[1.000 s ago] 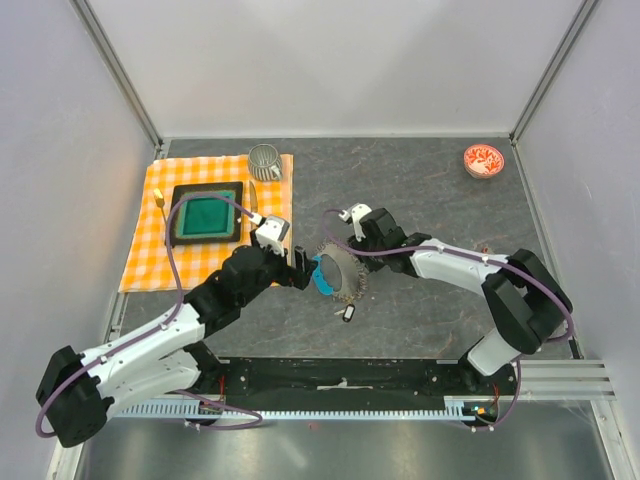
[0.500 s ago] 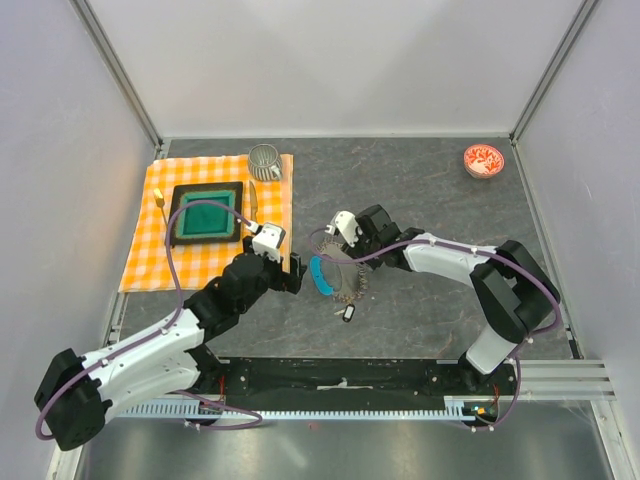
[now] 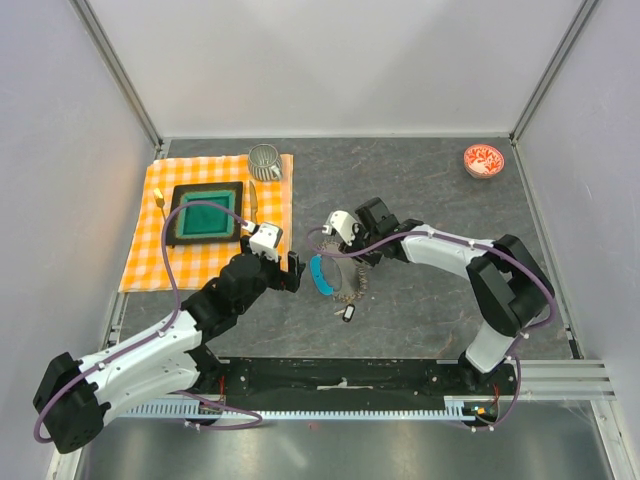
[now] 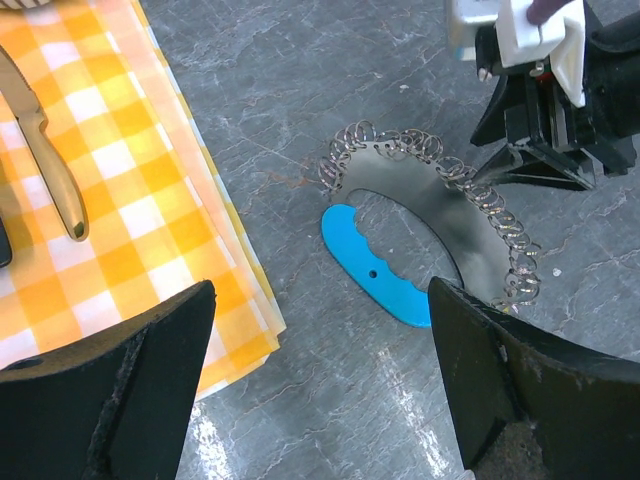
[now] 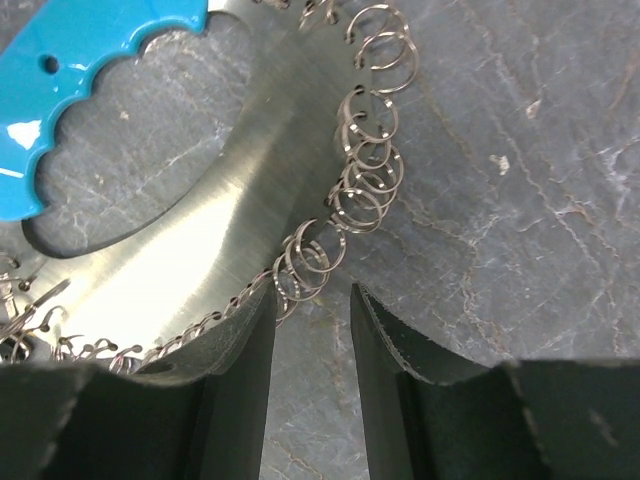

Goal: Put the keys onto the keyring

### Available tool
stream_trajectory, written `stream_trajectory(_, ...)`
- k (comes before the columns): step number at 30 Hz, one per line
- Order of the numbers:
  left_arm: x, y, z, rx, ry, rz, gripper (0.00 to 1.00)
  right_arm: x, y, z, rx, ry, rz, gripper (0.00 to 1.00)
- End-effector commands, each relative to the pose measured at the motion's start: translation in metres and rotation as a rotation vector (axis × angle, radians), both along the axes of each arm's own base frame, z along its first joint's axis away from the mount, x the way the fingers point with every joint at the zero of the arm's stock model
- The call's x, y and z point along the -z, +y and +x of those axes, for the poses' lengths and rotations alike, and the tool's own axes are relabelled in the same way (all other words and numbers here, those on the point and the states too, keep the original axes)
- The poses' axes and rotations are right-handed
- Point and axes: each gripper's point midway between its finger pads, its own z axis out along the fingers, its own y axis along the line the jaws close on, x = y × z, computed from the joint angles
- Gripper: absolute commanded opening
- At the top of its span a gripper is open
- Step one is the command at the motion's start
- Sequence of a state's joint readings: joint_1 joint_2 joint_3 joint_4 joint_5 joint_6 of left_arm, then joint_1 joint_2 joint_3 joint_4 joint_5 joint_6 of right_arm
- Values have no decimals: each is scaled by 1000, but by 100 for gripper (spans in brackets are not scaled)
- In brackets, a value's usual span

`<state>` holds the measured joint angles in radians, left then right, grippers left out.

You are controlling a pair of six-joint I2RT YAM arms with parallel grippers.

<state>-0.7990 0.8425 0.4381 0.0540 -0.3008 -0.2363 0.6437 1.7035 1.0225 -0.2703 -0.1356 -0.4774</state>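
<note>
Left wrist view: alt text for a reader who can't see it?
A silvery keyring edged with small wire loops, with a blue plastic handle, lies on the grey table ahead of the open left end effector. The right end effector is at its far edge; an orange checked cloth with a knife lies left.

- An orange checked cloth (image 3: 145, 255) is covering the table's (image 3: 430, 190) left side.
- A black tray (image 3: 173, 215) and a knife (image 3: 254, 207) are lying on it.
- A red dish (image 3: 484, 160) is sitting far right.
</note>
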Motion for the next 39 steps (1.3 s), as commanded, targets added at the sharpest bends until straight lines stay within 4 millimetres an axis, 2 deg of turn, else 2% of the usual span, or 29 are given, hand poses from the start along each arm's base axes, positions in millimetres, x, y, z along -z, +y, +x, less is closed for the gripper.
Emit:
stream_trajectory(1,-6,2,5,-15,-43,16,93,-7,11,3,-56,8,28,43)
stream_trajectory(4,-5,2,5,-14,-40,19,93,-2,10,5,-53,17,18,43)
stream_trajectory(11,-3,1,6,-11,-36,24,93,-3,13,13,-50,9,23,40)
stream_trajectory(23,-2,0,6,-8,-33,25,93,2,14,16,-45,23,22,37)
stream_trajectory(30,-1,0,6,-6,-30,30,93,-12,22,23,0,3,81,39)
stream_trajectory(35,-1,0,6,-5,-29,33,93,-19,32,27,98,39,158,40)
stream_trajectory(39,-1,-1,6,-1,-29,31,93,-31,32,30,226,47,223,42)
